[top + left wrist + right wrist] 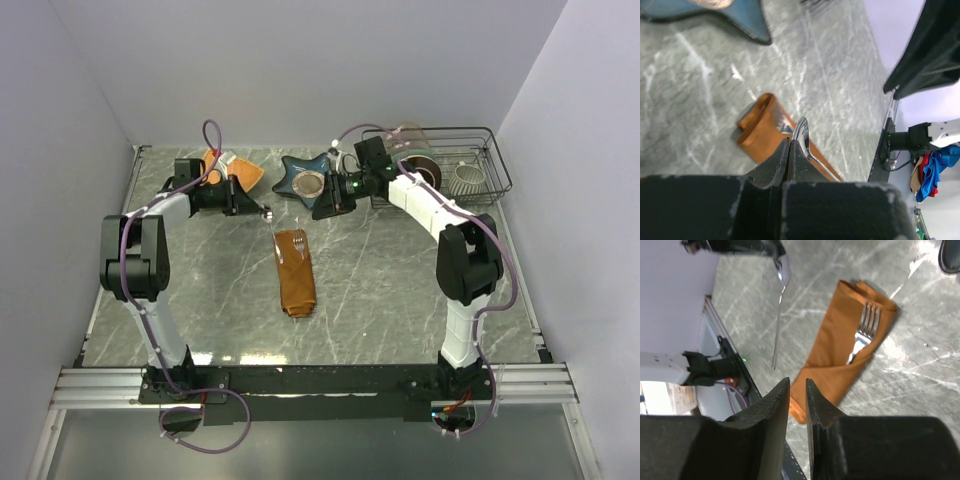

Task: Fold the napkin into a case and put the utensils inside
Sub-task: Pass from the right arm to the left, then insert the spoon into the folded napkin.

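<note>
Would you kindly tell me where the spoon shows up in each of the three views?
Top external: the spoon is a small glint at the left gripper, left of centre.
Left wrist: spoon at centre, pinched between the fingers.
Right wrist: spoon at upper left, handle hanging down.
Shared landmark: the folded napkin case.

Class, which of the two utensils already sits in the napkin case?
The fork: its tines stick out of the case, while the spoon is held in the left gripper.
</note>
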{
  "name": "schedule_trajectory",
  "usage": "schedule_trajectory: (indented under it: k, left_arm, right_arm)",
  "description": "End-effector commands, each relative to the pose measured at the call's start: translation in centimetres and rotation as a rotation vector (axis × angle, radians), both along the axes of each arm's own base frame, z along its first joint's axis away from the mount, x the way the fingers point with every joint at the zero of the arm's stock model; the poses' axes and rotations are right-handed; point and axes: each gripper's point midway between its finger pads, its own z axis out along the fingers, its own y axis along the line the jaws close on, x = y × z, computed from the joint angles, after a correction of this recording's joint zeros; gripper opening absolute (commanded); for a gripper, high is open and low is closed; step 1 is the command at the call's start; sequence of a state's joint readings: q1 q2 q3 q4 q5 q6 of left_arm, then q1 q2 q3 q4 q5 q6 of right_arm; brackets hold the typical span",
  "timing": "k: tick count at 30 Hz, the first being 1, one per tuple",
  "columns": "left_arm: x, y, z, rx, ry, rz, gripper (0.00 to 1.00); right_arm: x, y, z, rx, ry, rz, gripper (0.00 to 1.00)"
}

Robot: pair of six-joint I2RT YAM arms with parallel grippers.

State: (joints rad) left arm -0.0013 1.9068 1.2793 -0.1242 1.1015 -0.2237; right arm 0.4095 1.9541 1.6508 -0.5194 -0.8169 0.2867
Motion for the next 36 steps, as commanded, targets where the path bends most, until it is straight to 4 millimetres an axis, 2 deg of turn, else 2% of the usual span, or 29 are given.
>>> schedule_trajectory:
  k: [1,7,13,16,21,28,36]
  left_arm:
    - [1.3,0.1,-0.4,0.03,-0.076,-0.019,0.01]
    - [1.6,0.2,-2.8,0.071,-0.076,0.001,0.01]
    - [1.7,-0.9,-4.0,0.111,-0.101,-0.007,0.01]
    - [1.6,-1.4,-4.9,0.131,-0.091,-0.006,0.01]
    - [1.5,-2.0,-5.9,0.148,-0.09,-0.016,0.01]
    - [2.0,-2.4,-6.5,0.173,-0.072,-0.01,0.01]
    - [0.3,-2.9,-6.8,0.173,-0.053,-0.06,0.01]
  right_arm:
    - [-1.5,-0.8,-0.1,-0.036,-0.043,0.036,0.25]
    - [-1.5,-2.2,0.1,-0.048,-0.048,0.025,0.3]
    - [-1.2,-5.1,1.0,-0.074,-0.087,-0.023,0.34]
    - [-1.1,-6.2,1.6,-0.089,-0.109,-0.046,0.39]
    - [-1.3,-6.7,2.8,-0.089,-0.145,-0.062,0.4]
    - [-2.2,-7.1,3.1,-0.089,-0.15,-0.066,0.4]
    - [-2.1,-7.8,3.4,-0.097,-0.167,-0.083,0.4]
